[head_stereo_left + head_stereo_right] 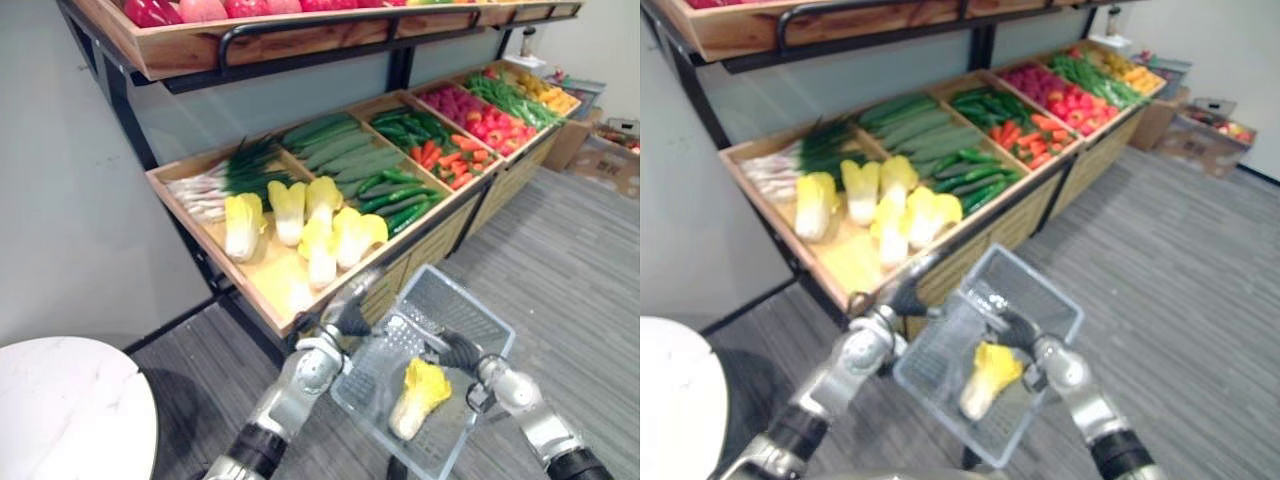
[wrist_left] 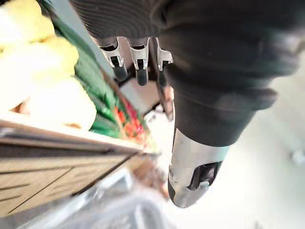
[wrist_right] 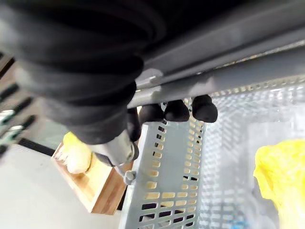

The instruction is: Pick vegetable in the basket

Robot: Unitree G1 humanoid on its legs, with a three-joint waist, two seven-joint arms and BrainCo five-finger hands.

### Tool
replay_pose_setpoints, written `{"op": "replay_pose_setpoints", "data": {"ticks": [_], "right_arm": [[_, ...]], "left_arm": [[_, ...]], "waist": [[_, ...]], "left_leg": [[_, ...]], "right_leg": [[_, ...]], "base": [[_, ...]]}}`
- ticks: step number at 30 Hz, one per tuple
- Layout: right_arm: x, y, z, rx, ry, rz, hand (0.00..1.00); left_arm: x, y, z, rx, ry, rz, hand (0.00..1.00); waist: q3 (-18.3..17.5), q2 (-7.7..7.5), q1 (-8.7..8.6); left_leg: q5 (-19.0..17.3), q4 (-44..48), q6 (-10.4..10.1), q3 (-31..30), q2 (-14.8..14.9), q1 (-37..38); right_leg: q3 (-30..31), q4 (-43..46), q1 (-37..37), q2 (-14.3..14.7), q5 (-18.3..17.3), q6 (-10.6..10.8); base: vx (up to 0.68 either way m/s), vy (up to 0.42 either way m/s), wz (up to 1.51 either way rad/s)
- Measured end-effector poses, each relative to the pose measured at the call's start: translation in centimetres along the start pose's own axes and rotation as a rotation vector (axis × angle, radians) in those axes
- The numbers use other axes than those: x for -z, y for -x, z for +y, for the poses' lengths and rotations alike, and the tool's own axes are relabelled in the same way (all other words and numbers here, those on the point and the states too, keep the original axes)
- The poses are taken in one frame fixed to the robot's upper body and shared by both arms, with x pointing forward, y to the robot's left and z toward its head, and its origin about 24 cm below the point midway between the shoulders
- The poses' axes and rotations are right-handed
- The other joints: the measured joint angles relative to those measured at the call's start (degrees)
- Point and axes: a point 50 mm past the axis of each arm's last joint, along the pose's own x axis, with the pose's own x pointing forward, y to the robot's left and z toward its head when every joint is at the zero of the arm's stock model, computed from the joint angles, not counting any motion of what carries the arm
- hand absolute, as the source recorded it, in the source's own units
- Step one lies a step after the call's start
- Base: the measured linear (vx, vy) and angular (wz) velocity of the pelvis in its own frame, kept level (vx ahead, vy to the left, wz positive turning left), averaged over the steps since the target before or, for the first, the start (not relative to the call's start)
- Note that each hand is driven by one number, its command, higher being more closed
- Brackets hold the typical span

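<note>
Left eye view: right hand point(image 1: 460, 352) grips the basket point(image 1: 450, 298) by its handle point(image 3: 238, 71), cabbage point(image 1: 420, 395) inside; left hand point(image 1: 350, 313) hovers beside, fingers loosely straight.

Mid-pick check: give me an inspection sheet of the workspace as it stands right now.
Surface: wooden produce shelf, front strip bare.
Job's things: basket holds one cabbage; loose cabbages lie on the shelf.
Clutter: scallions, cucumbers, carrots in neighbouring bins.
Robot hands: right robot hand curled round the basket's handle; left robot hand open, empty, between shelf edge and basket.
Cables: thin black ones at the robot's wrists.
Surroundings: white round table at the robot's left, cardboard boxes far right, grey floor.
</note>
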Motion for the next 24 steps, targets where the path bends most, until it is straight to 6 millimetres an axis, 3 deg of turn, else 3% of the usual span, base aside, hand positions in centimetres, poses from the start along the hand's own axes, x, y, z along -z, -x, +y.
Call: {"op": "replay_pose_setpoints", "data": {"ticks": [1, 4, 7, 10, 13, 16, 19, 22, 24], "right_arm": [[1.0, 0.3, 0.1, 0.032, -0.024, 0.036, 1.0], [4.1, 1.6, 1.0, 0.076, -0.039, 0.171, 1.0], [6.0, 2.6, 1.6, 0.134, -0.076, 0.254, 1.0], [8.0, 3.7, 2.5, 0.201, -0.157, 0.351, 1.0], [9.7, 4.7, 4.7, 0.188, -0.222, 0.444, 1.0], [11.3, 6.2, 6.3, 0.238, -0.304, 0.548, 1.0], [12.3, 7.3, 6.6, 0.288, -0.334, 0.604, 1.0], [12.8, 8.4, 7.4, 0.337, -0.369, 0.648, 1.0], [12.8, 8.5, 7.8, 0.34, -0.382, 0.658, 1.0]], "left_arm": [[0.0, 1.0, 1.5, -0.084, 0.048, 0.007, 0.0], [0.6, 3.7, 3.2, -0.186, 0.118, 0.054, 0.0], [1.5, 6.1, 4.0, -0.244, 0.137, 0.113, 0.0], [2.0, 8.3, 4.8, -0.314, 0.131, 0.172, 0.0], [2.9, 10.5, 5.7, -0.434, 0.133, 0.264, 0.0], [6.4, 13.7, 6.0, -0.547, 0.119, 0.466, 0.0], [9.5, 16.8, 5.5, -0.634, 0.125, 0.674, 0.0], [13.2, 23.0, 3.6, -0.726, 0.149, 1.041, 0.0], [13.9, 24.9, 2.7, -0.75, 0.167, 1.156, 0.0]], "waist": [[-0.5, 0.05, 0.0], [-1.8, 0.36, 0.14], [-2.4, 0.66, 0.35], [-2.5, 0.71, 1.64], [-2.7, 0.95, 2.17], [-2.8, 1.43, 2.67], [-2.9, 1.7, 2.75], [-3.2, 1.7, 3.07], [-3.3, 1.55, 3.12]], "left_leg": [[0.0, 0.0, 0.0, -0.2, 0.0, 0.0], [-0.1, 0.0, 0.0, -1.1, 0.1, 0.2], [-0.1, 0.0, 0.0, -1.8, 0.0, 0.1], [-0.1, 0.0, 0.0, -2.8, 0.0, 0.0], [-0.1, 0.0, 0.1, -3.8, -0.2, -0.8], [-0.3, 0.0, 0.4, -5.6, -0.9, -1.2], [-0.4, 0.0, 0.6, -6.8, -1.4, -1.2], [-0.6, 0.0, 1.0, -7.8, -2.1, -1.0], [-0.7, 0.0, 1.1, -7.8, -2.3, -0.9]], "right_leg": [[-0.2, 0.0, 0.1, 0.0, 0.0, 0.0], [-1.0, 0.0, 0.9, -0.1, -0.6, 0.3], [-1.9, 0.0, 1.3, -0.3, -1.0, 0.0], [-2.6, 0.0, 1.8, -0.4, -1.1, 0.0], [-3.5, 0.0, 1.8, -0.7, -1.2, 0.1], [-4.9, 0.0, 2.4, -1.3, -1.4, 0.3], [-6.1, 0.0, 3.5, -1.9, -1.8, 0.8], [-7.2, 0.0, 4.6, -2.4, -2.0, 1.2], [-7.4, 0.0, 4.8, -2.6, -2.1, 1.3]], "base": [[-0.03, 0.029, 0.04], [-0.02, 0.026, 0.15], [-0.03, 0.035, 0.16], [-0.04, 0.03, 0.16], [-0.05, 0.032, 0.18], [-0.03, 0.041, 0.2], [-0.02, 0.043, 0.25], [-0.02, 0.047, 0.18], [-0.02, 0.045, 0.1]]}}
